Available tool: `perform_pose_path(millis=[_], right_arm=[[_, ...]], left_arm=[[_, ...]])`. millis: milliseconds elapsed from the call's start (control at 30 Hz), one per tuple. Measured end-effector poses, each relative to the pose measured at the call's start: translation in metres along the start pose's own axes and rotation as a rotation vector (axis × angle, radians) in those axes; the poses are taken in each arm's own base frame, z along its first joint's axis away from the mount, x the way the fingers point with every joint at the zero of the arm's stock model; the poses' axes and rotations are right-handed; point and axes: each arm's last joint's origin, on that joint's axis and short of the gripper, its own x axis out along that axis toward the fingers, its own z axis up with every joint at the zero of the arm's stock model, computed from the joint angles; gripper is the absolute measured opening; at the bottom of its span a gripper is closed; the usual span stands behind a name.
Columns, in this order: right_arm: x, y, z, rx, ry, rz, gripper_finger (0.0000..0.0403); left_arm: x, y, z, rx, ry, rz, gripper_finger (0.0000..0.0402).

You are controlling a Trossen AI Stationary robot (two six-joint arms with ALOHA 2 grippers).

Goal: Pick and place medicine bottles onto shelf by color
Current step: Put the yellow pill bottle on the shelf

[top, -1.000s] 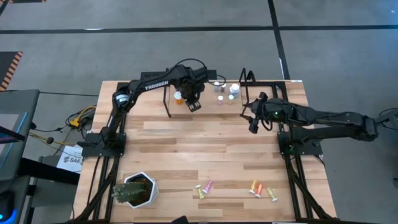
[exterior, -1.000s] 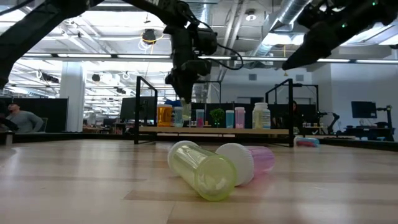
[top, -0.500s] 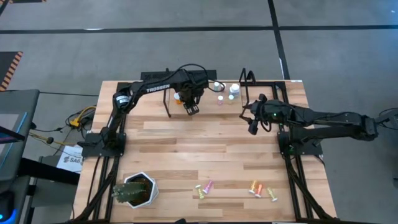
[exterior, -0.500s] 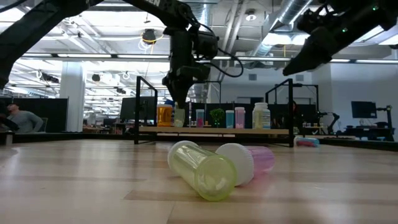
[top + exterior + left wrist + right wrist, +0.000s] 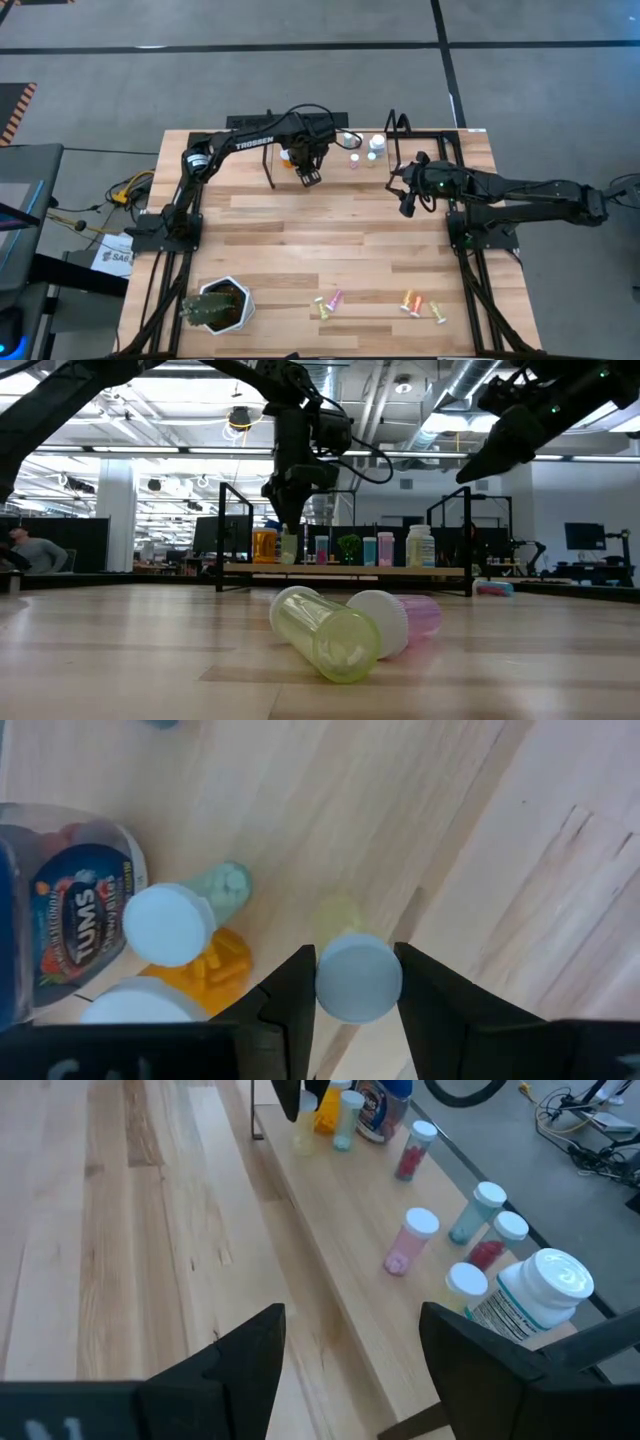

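**Left hand clamped on a yellow vial at the shelf**

The left hand (image 5: 309,172) is positioned at the left end of the shelf (image 5: 330,163), at the far side of the counter (image 5: 330,240). Its two fingers (image 5: 290,995) are closed against the white cap of a pale yellow vial (image 5: 358,976) — the vial stands upright at the front edge of the shelf plank. In the low view the vial (image 5: 289,547) sits just beside an orange bottle (image 5: 264,545).

Just beside the held vial on the plank, the left wrist view shows:
- a white-capped vial with a pale green body (image 5: 175,920);
- an orange bottle filled with yellow capsules (image 5: 215,960);
- a wider bottle with a blue label (image 5: 70,910).

The right hand (image 5: 406,201) hangs above the counter near the right end of the shelf, fingers (image 5: 225,1365) spread apart and holding nothing. Its wrist view shows pink, red and blue vials (image 5: 410,1240) standing upright along the plank, and a large white bottle (image 5: 535,1295) at the near end.

Remaining bottles lie on their sides at the near edge of the counter — a yellow vial (image 5: 320,308) touching a pink vial (image 5: 335,297), and an orange vial (image 5: 409,301) near another yellow one (image 5: 438,313). A potted plant (image 5: 215,305) stands at the near left corner.
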Motion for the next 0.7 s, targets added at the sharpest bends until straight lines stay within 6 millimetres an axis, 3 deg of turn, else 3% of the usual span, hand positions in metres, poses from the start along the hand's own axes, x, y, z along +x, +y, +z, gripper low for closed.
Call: perform_pose_path(millis=[700], right_arm=[[-0.0001, -0.0001, 0.0003, 0.001, -0.001, 0.000, 0.0255]], left_arm=[[0.0003, 0.0051, 0.0017, -0.111, -0.018, 0.021, 0.0106]])
